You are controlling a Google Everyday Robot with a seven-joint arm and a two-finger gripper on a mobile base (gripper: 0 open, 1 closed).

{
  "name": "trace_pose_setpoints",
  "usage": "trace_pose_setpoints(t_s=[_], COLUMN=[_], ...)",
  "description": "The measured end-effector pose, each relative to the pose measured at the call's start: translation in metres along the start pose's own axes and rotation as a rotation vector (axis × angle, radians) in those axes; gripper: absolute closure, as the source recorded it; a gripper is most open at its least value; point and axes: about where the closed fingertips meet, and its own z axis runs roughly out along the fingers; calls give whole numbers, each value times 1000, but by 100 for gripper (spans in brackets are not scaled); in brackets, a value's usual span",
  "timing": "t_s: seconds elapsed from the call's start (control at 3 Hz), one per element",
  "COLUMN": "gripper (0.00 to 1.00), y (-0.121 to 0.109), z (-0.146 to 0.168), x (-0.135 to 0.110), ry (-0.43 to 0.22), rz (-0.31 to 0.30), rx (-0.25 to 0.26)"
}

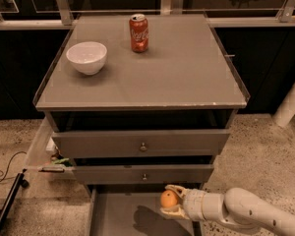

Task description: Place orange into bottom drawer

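Note:
The orange [168, 199] is a small round bright-orange fruit held between the fingers of my gripper [171, 201]. The gripper reaches in from the lower right on a cream arm and is shut on the fruit. It hangs just above the right part of the bottom drawer [118, 215], an open flat grey tray pulled out at the foot of the cabinet. The arm's shadow lies on the tray floor below the fruit.
Two upper drawers with round knobs [143, 146] stand slightly open above. On the cabinet top [187, 73] sit a white bowl [86, 57] and a red soda can [138, 32]. A cable [2, 173] lies on the speckled floor at left. A white pole [290, 104] stands at right.

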Motion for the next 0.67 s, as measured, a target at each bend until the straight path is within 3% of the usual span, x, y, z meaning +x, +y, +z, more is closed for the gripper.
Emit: trace_pose_setpoints(t_s=[0.33, 0.67], gripper=[100, 100], y=[0, -1], z=[1, 32], x=[0, 22], ry=[0, 27], rz=[0, 6], rx=[-1, -11])
